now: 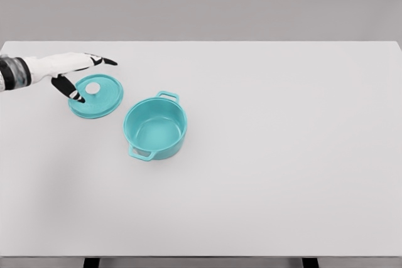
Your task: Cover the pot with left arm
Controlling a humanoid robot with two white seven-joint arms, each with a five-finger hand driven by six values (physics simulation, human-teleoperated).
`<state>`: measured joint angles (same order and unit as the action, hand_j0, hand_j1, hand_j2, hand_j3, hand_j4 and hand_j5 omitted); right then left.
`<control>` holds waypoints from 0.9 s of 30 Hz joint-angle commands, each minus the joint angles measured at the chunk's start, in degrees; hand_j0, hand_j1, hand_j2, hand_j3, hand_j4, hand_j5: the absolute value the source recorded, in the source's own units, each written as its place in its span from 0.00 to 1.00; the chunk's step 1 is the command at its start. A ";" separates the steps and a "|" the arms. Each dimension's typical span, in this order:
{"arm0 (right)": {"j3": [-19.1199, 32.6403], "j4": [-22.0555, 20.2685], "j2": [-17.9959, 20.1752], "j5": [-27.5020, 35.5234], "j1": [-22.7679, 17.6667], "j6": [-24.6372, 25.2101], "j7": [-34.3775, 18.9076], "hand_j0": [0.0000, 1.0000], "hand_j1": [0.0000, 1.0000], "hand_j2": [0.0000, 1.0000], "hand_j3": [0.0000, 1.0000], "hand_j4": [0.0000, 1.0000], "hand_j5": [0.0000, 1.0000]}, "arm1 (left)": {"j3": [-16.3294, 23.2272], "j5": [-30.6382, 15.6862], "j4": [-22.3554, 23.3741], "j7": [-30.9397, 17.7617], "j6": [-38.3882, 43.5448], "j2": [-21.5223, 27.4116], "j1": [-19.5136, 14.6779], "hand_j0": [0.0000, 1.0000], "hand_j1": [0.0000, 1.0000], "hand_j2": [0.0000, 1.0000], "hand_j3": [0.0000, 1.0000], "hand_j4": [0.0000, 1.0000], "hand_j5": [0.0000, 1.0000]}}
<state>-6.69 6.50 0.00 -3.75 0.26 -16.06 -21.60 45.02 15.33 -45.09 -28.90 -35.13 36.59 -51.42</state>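
A teal pot (155, 128) with two loop handles stands uncovered on the white table (282, 155), left of the middle. Its teal lid (97, 96), with a pale round knob (92, 88), lies flat on the table just up and left of the pot, apart from it. My left hand (85, 76) comes in from the left edge and hovers at the lid's upper left rim. Its fingers are spread, the upper ones reaching past the lid's far edge and the thumb pointing down beside the knob. It holds nothing.
The table's back edge runs behind the hand, with a grey wall beyond. Two dark table legs show at the bottom edge.
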 commanded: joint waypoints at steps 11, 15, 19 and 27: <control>0.01 0.01 0.00 -0.03 0.00 -0.03 -0.02 1.00 1.00 1.00 1.00 1.00 1.00 | -0.11 0.93 3.25 -0.90 0.13 -0.73 0.00 0.75 0.75 0.75 0.75 0.75 0.75; 0.01 0.01 0.00 -0.03 -0.09 -0.03 -0.02 1.00 1.00 1.00 1.00 1.00 1.00 | -0.02 0.93 3.25 -1.16 0.13 -1.08 -0.09 0.75 0.75 0.75 0.75 0.75 0.75; 0.01 0.01 0.00 -0.03 0.00 -0.03 -0.02 1.00 1.00 1.00 1.00 1.00 1.00 | -0.11 0.93 3.17 -1.16 0.13 -0.91 -0.09 0.75 0.75 0.75 0.75 0.75 0.75; 0.01 0.01 0.00 -0.03 0.00 -0.03 -0.02 1.00 1.00 1.00 1.00 1.00 1.00 | -0.11 0.93 3.08 -1.07 0.13 -0.91 0.00 0.76 0.76 0.76 0.76 0.76 0.76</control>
<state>-6.69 6.50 0.00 -3.75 0.26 -16.06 -21.60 45.05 16.62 -41.97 -30.00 -35.14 35.63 -51.42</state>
